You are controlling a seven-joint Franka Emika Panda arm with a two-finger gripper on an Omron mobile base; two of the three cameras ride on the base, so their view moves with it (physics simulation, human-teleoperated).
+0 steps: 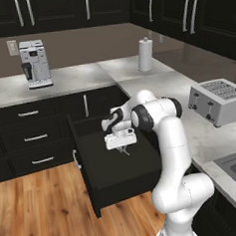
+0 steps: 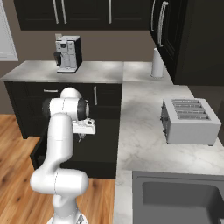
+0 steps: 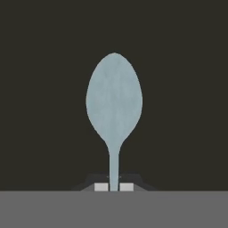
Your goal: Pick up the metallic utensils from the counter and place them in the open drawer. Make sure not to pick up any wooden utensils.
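A: Holding a silvery spoon [image 3: 114, 104] by its thin stem, your gripper [image 1: 123, 150] was clenched on it, bowl pointing out crosswise to the fingers. Why do you think it hung that way?

B: You gripped the stem near the bowl, so in the hand view the bowl stood out past the fingertips [image 3: 101, 187] against the black floor of the open drawer [image 1: 118, 167]. I judge that let you lower it lying roughly flat and drop it cleanly.

A: Where was the spoon, exactly?

B: Above the drawer's interior, not touching its floor as far as I could tell. The drawer was pulled out from the black cabinets below the grey countertop bearing a coffee machine [image 1: 35, 64].

A: And your arm's pose?

B: Your white arm [image 1: 167, 151] rose from the base, bent at the elbow, and reached leftward over the drawer, with the hand pointing down. From the right base view, the gripper [image 2: 80, 138] hung just inside the drawer's [image 2: 98, 148] opening.

A: And the knife?

B: I could not see it; a toaster [image 1: 217, 101] and paper towel roll [image 1: 145, 54] stood on the marbled counter [image 1: 177, 86].
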